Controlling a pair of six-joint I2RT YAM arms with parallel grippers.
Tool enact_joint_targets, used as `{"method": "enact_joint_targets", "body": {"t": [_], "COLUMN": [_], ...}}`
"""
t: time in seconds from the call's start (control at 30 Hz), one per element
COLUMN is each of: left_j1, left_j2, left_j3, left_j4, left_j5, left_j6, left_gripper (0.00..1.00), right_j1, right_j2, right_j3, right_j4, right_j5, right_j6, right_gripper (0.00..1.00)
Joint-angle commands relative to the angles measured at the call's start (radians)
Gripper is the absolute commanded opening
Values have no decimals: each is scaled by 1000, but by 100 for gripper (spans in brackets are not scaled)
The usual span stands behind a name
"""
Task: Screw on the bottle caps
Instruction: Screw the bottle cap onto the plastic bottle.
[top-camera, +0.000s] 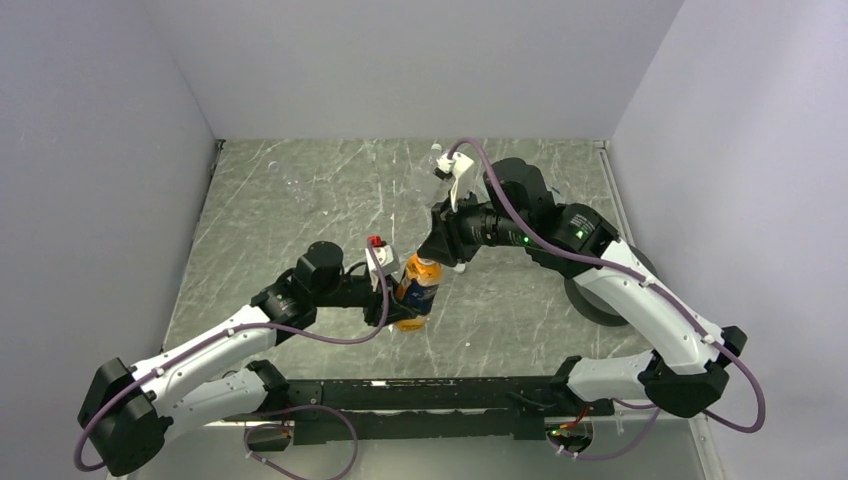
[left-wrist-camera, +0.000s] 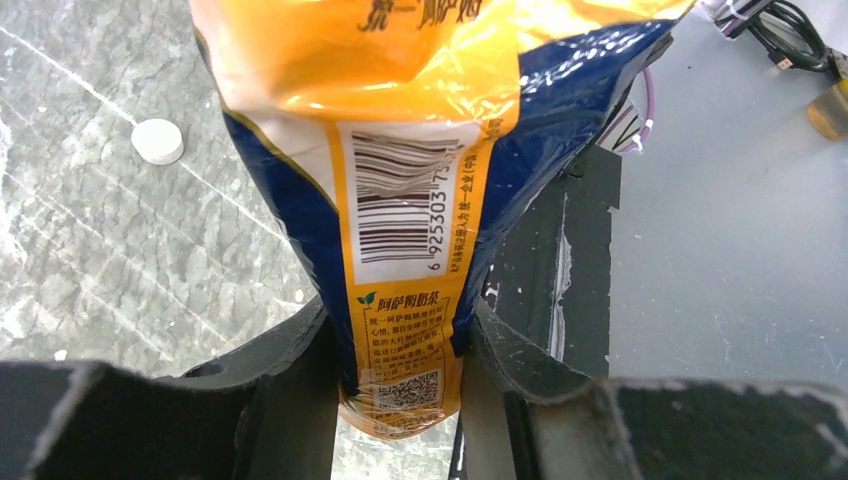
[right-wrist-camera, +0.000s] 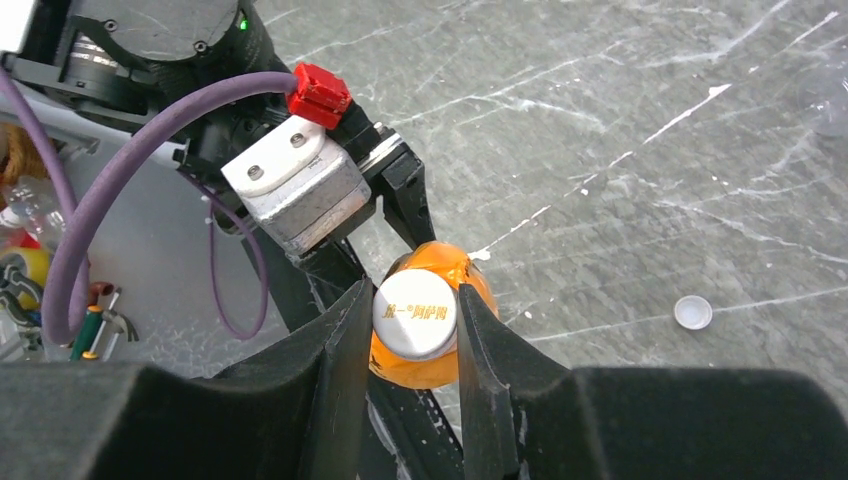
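Well, my left end effector (left-wrist-camera: 400, 395) clamps the orange bottle (top-camera: 421, 284) by its body, mid-way across the scratched grey marbled bench (top-camera: 300, 200). My right end effector (right-wrist-camera: 412, 335) grips its cap (right-wrist-camera: 415, 318) (pale walls (top-camera: 400, 60) on three sides). A loose white cap (right-wrist-camera: 692, 312) lies well apart.

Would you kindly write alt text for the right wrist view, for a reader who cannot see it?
The right gripper clamps its two black fingers on the white round cap atop a small orange plastic bottle, whose body the left gripper holds from behind. A loose white cap lies on the grey marbled table to the right.
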Motion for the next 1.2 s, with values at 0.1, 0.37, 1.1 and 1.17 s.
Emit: {"method": "enact_joint_targets", "body": {"t": [0.1, 0.37, 1.1, 1.17], "left_j1": [10, 13, 16, 17], "left_j2": [-32, -45, -9, 6], "left_j3": [-6, -24, 147, 160], "left_j4": [212, 307, 57, 68], "left_j5": [100, 169, -222, -276], "left_j6": [-42, -73, 43, 63], "left_gripper": [0, 0, 0, 0], "right_j1": [2, -27, -29, -29], "right_j2": [-37, -52, 45, 59], "right_j3": [-33, -39, -12, -9], "right_j4": [50, 90, 20, 25], "right_j5": [-105, -210, 69, 114], "right_j6": [-8, -43, 70, 123], "right_gripper": [16, 16, 13, 13]}}
